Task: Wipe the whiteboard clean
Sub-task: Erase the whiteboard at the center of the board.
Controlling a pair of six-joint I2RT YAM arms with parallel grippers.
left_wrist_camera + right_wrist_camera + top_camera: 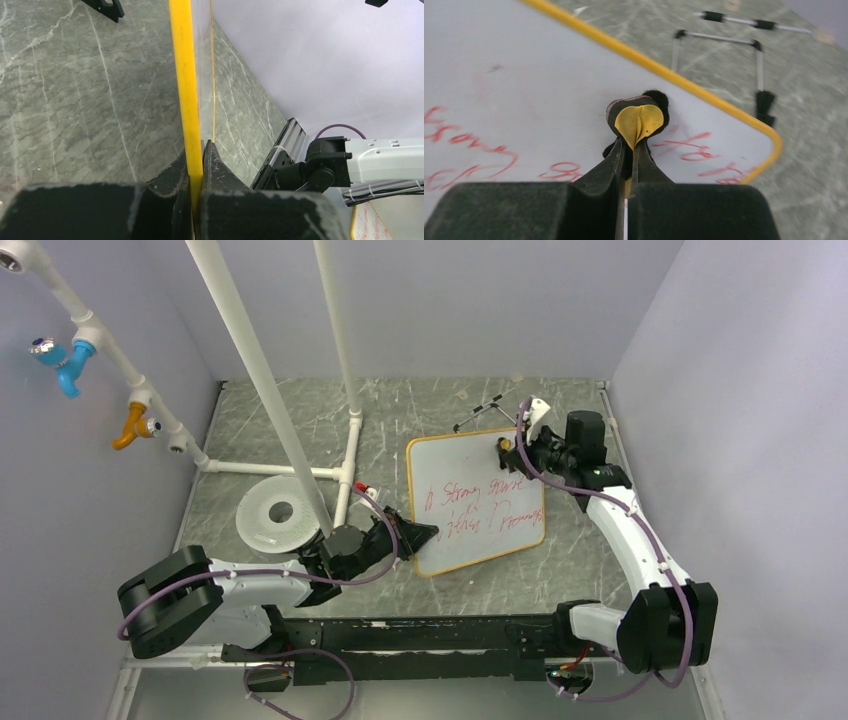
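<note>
Jaws of the left gripper (196, 156) are closed on the yellow frame (186, 75) of the whiteboard (455, 458), pinching its left edge near the near-left corner; jaws of the right gripper (634, 146) are pressed narrow on a small eraser (640, 120), yellow above and black felt below. The whiteboard sits right of centre over the table (585, 565), turned slightly askew; it is raised at the clamped edge, not lying flat. The eraser is set against the white surface close to the far-right corner, just inside the frame's rounded bend, with red writing (490, 505) starting directly beside it and running across the middle of the board. The band along the far edge and the strip near the near edge are bare of script. Beyond the far-right edge a thin wire stand (724, 41) lies on the table, near the frame but apart from it. To the left, a white disc (262, 525) and the foot of the white pipes (350, 440) stand close behind the left gripper. To the right, the right arm reaches in between the frame and the wall (740, 420). Bare table separates the near edge from the arm bases.
</note>
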